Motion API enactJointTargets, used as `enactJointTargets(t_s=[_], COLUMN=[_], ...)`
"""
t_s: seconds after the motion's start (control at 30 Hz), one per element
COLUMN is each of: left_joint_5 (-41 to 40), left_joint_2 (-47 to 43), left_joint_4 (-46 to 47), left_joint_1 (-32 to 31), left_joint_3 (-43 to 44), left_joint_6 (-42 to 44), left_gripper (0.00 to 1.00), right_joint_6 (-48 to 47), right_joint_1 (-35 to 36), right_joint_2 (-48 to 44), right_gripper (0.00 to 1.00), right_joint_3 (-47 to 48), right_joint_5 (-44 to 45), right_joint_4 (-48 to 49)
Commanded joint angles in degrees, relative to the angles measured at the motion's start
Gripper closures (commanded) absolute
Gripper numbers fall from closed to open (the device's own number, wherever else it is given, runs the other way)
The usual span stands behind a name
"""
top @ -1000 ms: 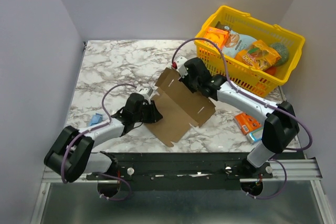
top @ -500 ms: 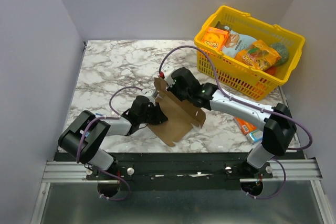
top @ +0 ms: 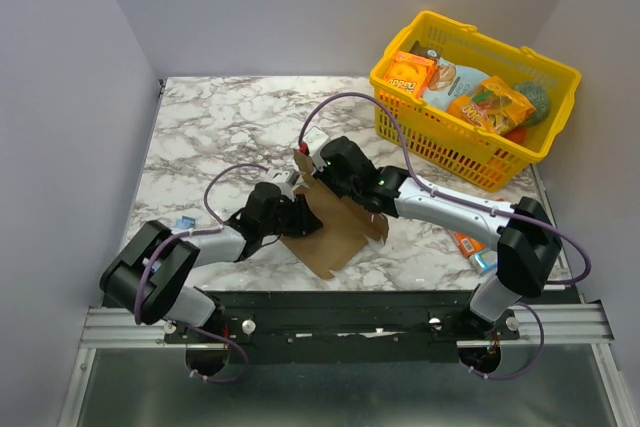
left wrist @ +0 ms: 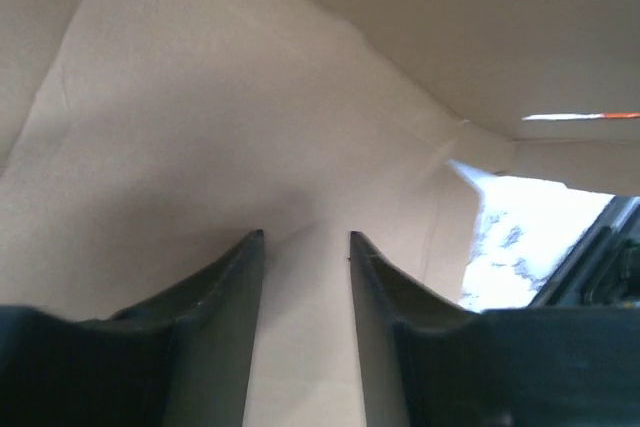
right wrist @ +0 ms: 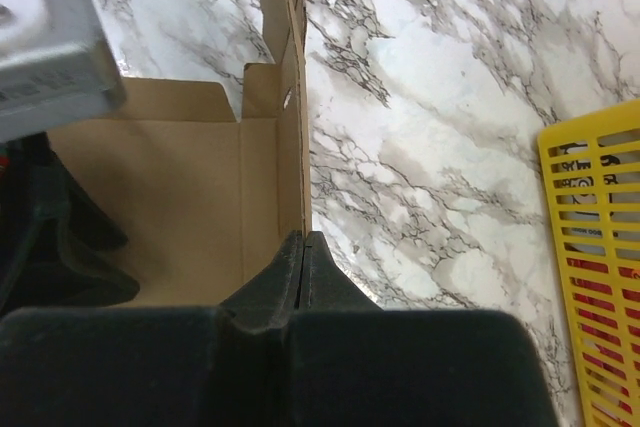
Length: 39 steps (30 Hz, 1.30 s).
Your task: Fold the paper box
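- Brown cardboard runs straight into our right gripper [right wrist: 303, 239], whose jaws are clenched on the edge of a raised wall.
- Our left gripper [left wrist: 300, 237] is released, its fingers apart and facing an inner panel.
- The paper box [top: 345, 232] lies half-raised on the marble table [top: 220, 117], between both arms.
- We judge that a side wall is being stood up. Next, the left should press the crease.
- The blank carries no print, and the lettering on the orange packet [top: 404, 72] in the yellow basket [top: 450, 152] is too small to read.

bright even light, blurry wrist close-up
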Motion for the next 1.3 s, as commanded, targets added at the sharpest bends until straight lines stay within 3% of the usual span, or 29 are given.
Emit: enactJointTargets(t_s=[0.0,0.23,0.47,0.6,0.73,0.93,1.27], left_joint_5=[-2.5,-11.6,-10.0,-7.8,-1.3,3.5,10.8], left_joint_2=[-8.2,-20.4,-14.6,-4.3,-0.5,-1.3,3.7], left_joint_4=[-4.7,-17.5,-11.8,-10.7,-5.7,3.3,10.7], left_joint_1=[0.2,7.0,21.0,21.6,21.5,20.6,17.3], left_joint_3=[1.2,3.6,8.7,18.0,21.8,19.1,17.6], left_joint_6=[2.5,6.8,1.3,0.5,-2.2,-9.5,-19.0], left_gripper=[0.39,0.26,0.21,0.21,0.23,0.24,0.24], right_joint_6=[-1.5,-2.0,-2.3,-2.5,-3.0,-3.6,-3.9], right_joint_1=[0.3,0.3,0.3,0.3,0.4,0.3,0.3], right_joint_2=[2.4,2.1,0.9,0.7,0.6,0.9,2.5], right_gripper=[0.99,0.99,0.99,0.99,0.99,0.99,0.99], right_joint_3=[-3.2,-3.4,-4.6,-5.2,-6.0,-6.2,-5.5], right_joint_5=[0.6,-1.9,-3.5,-3.2,-1.9,-0.7,0.5], right_joint_4=[-3.3,-2.4,-1.9,-1.7,-1.2,-0.4,0.0])
